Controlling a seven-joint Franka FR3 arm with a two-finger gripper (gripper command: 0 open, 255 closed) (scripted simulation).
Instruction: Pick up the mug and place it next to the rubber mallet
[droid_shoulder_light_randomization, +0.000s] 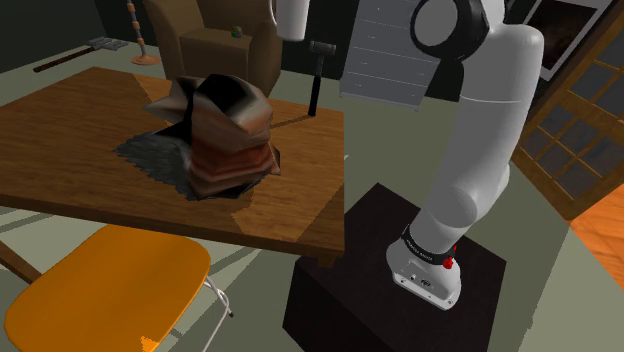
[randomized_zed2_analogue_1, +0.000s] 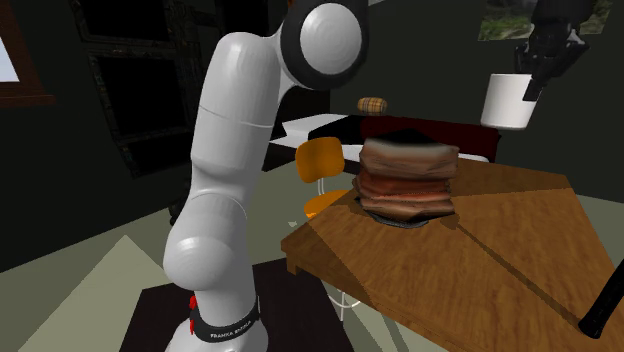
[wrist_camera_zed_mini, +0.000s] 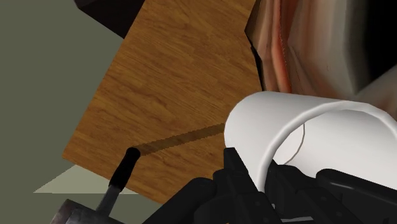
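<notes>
A white mug (randomized_zed2_analogue_1: 508, 100) hangs high above the wooden table (randomized_zed2_analogue_1: 500, 250), with my black gripper (randomized_zed2_analogue_1: 547, 62) shut on its rim from above. In the wrist view the mug (wrist_camera_zed_mini: 299, 130) lies between my fingers (wrist_camera_zed_mini: 236, 173), and the gripper (wrist_camera_zed_mini: 280, 177) clasps its rim. The rubber mallet (droid_shoulder_light_randomization: 316, 78) has a grey head and a black handle. It stands head up near the table's far edge in the shoulder view. Its handle (wrist_camera_zed_mini: 123, 173) shows beyond the mug at the table's edge, and it shows again as the handle (randomized_zed2_analogue_1: 603, 305) at the second exterior view's lower right.
A bulky brown and reddish layered object (droid_shoulder_light_randomization: 228, 125) sits mid-table on a dark mat, and appears again as the brown stack (randomized_zed2_analogue_1: 408, 178). An orange chair (droid_shoulder_light_randomization: 110, 290) stands at the table's near side. An armchair (droid_shoulder_light_randomization: 215, 40) and a white dresser (droid_shoulder_light_randomization: 385, 55) stand behind. My stand (droid_shoulder_light_randomization: 400, 285) adjoins the table.
</notes>
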